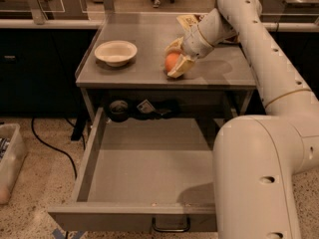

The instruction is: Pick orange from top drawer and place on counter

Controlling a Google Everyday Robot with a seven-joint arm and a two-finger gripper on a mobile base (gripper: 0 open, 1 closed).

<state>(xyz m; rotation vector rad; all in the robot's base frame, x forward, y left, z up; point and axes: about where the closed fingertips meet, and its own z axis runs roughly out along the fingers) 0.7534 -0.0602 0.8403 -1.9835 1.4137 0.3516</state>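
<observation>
The gripper (175, 59) is releasing the orange (171, 62), three o'clock of the white bowl (115, 52); released abruptly, it may roll off the counter (219, 73) at six o'clock.

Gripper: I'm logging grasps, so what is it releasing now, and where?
The gripper is releasing the orange, its two fingers opening at the fruit's opposite sides, low over the counter, to the right of the white bowl.
</observation>
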